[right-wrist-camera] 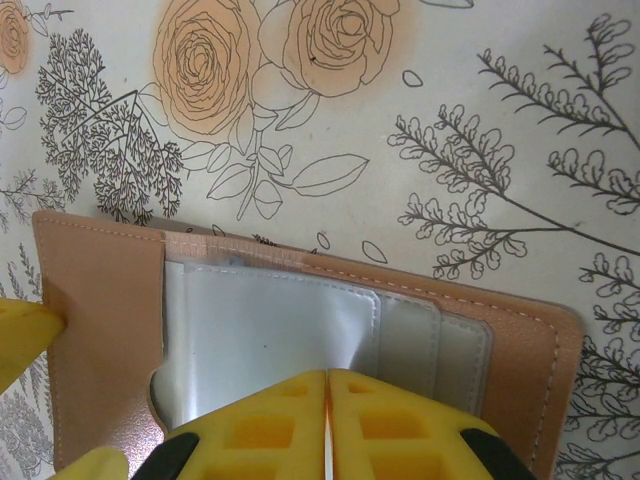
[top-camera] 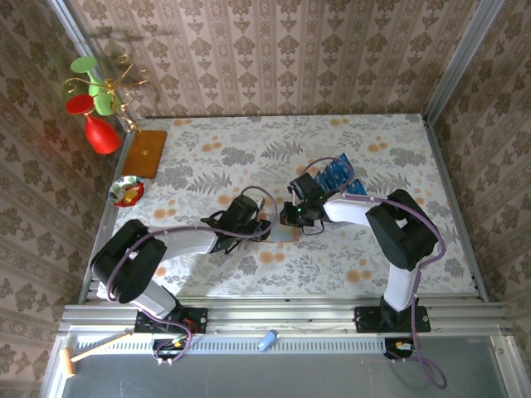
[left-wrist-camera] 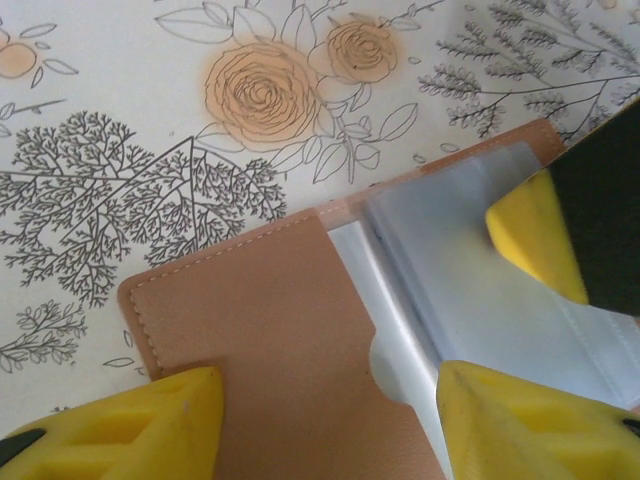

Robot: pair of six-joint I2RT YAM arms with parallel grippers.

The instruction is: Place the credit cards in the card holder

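Cloth on the tabletop (left-wrist-camera: 100, 100) was white, printed with orange roses and fine black-line trees and ferns. The card holder (left-wrist-camera: 270, 340) was tan-brown outside, with pale stitching along its edge; its inner pockets were grey and translucent. The left pincer (left-wrist-camera: 330, 415) and right pincer (right-wrist-camera: 328, 400) were yellow-fingered. The credit cards (top-camera: 338, 176), beyond the card holder, were blue with pale markings. The wallpaper (top-camera: 274, 58) was beige damask in stripes.

The holder (left-wrist-camera: 270, 330) lies open and flat on the floral counter (top-camera: 373, 141), brown leather outside, greyish and glossy inside. The blue cards (top-camera: 340, 176) lie fanned in a heap nearby, behind and to its right.
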